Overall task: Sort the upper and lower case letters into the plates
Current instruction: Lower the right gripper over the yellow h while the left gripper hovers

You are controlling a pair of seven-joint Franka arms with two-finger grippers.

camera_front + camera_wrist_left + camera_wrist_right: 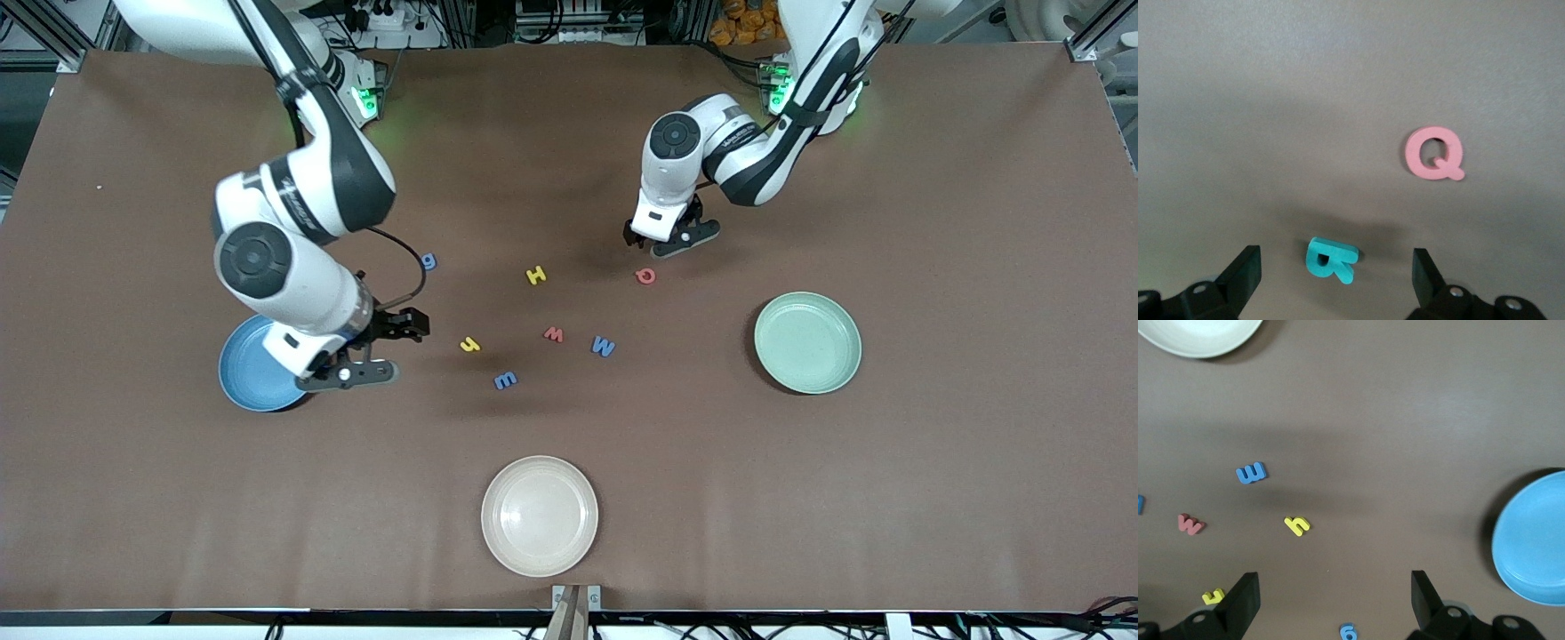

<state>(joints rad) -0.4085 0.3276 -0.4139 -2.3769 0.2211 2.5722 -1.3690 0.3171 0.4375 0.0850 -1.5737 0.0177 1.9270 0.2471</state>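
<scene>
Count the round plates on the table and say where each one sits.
3. The light blue round plate lies partly under the right arm. The pale mint green round plate lies toward the left arm's end. The cream-beige round plate lies nearest the front camera.

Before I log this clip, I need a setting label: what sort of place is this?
Most likely a robotics lab workcell. Two arms stand on a brown-covered table, with aluminium framing and cables along the base edge. The toy letters and plates look like test props.
</scene>
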